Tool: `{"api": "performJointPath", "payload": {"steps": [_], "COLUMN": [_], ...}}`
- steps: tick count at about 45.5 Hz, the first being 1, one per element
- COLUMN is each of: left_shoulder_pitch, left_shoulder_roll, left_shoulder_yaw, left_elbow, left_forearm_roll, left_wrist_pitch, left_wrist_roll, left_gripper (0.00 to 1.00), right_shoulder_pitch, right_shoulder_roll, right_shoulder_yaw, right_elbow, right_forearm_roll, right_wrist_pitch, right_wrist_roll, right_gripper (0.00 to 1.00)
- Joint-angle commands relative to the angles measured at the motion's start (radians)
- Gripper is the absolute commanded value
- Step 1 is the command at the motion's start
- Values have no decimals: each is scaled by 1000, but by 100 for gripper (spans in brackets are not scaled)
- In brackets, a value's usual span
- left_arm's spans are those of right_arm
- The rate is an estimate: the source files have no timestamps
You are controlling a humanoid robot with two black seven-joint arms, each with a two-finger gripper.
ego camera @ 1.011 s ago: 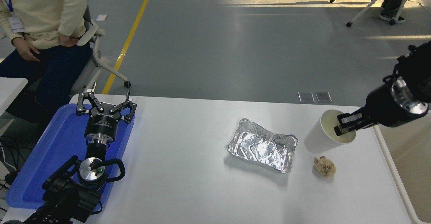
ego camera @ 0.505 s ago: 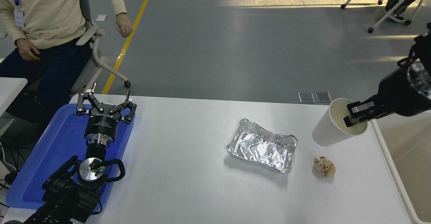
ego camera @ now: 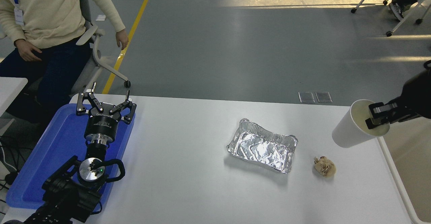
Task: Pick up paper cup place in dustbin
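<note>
Paper cup (ego camera: 350, 131) in the air now, hanging roughly upright with the mouth facing up, and the right gripper (ego camera: 377, 118) has it pinched by the rim, one finger inside the cream lining, one outside the wall. So the pick is done and this is the carry. The cup hangs right over the table's right edge, clear of the surface. Just beyond that edge sits the dustbin (ego camera: 404, 187), only its pale rim and a slice of its inside showing at the lower right. I'd say what's left is a short swing further right until the cup is fully past that rim, then a release; a rim pinch is a thin hold, so an easy pace suits it. Nearer the middle, the crumpled paper ball (ego camera: 325, 166) and the foil tray (ego camera: 262, 145) lie untouched. Over at the left edge, the left gripper (ego camera: 106, 100) is parked above the blue tray (ego camera: 43, 163), fingers spread, holding nothing.
</note>
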Motion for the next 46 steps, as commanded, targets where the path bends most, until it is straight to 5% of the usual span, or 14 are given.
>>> {"api": "performJointPath", "payload": {"steps": [1, 23, 46], "left_shoulder_pitch": [1, 0, 0], "left_shoulder_roll": [0, 0, 0], "left_shoulder_yaw": [0, 0, 0], "left_elbow": [0, 0, 0], "left_forearm_roll": [1, -1, -1], "left_wrist_pitch": [-1, 0, 0], "left_wrist_roll": [0, 0, 0], "left_gripper": [100, 100, 100], "right_shoulder_pitch": [-33, -356, -833], "right_shoulder_roll": [-104, -313, -305], "right_shoulder_yaw": [-67, 108, 333], "right_elbow": [-117, -488, -920], "right_forearm_roll": [-95, -235, -238], "right_wrist_pitch": [1, 0, -39], "right_wrist_roll": [1, 32, 50], "right_gripper": [0, 0, 0]}}
